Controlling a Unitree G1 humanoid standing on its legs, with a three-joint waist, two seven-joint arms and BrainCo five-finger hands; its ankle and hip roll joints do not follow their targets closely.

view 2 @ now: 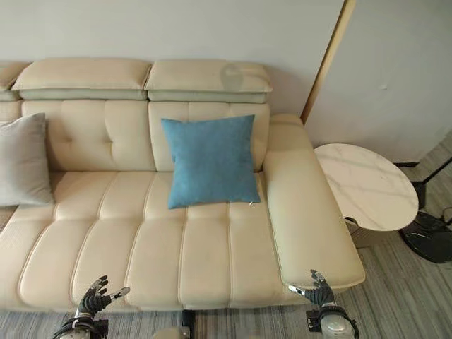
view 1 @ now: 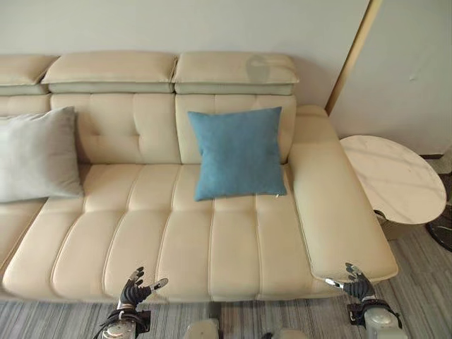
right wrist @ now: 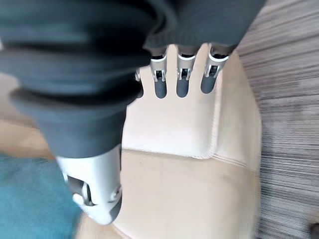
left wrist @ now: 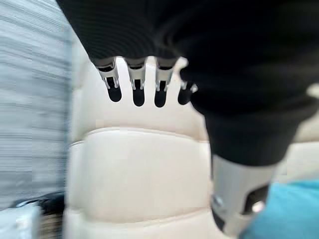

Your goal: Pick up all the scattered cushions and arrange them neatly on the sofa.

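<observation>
**Operator:** Cream leather fills most of what I see: the sofa (view 1: 183,233), with a striped grey carpet (view 1: 63,319) along its front edge. My left hand (view 1: 135,289) hangs at about 7 o'clock, fingers (left wrist: 137,84) straight and spread, thumb apart, holding nothing. My right hand (view 1: 358,282) sits at about 5 o'clock by the end of the armrest (view 1: 332,205), fingers (right wrist: 182,79) likewise loose and apart, empty.

**Observer:** And the cushions?

**Operator:** Both on the sofa. The blue cushion (view 1: 239,152) leans on the backrest near centre, just beside the armrest. The grey cushion (view 1: 39,154) leans at 9 o'clock, partly cut off by the view's edge. I see none on the floor.

**Observer:** What could go wrong?

**Operator:** I judge that a cushion may lie outside my view, so stopping now could leave one behind. If I straighten the blue one, a one-sided tug could topple it forward, since it is soft woven fabric on smooth, slippery leather. My right arm could also clip the round marble-patterned side table (view 1: 392,176) at 3 o'clock.

**Observer:** Textures?

**Operator:** Padded, channel-stitched seat panels, tufted backrest, plump square cushions.
</observation>
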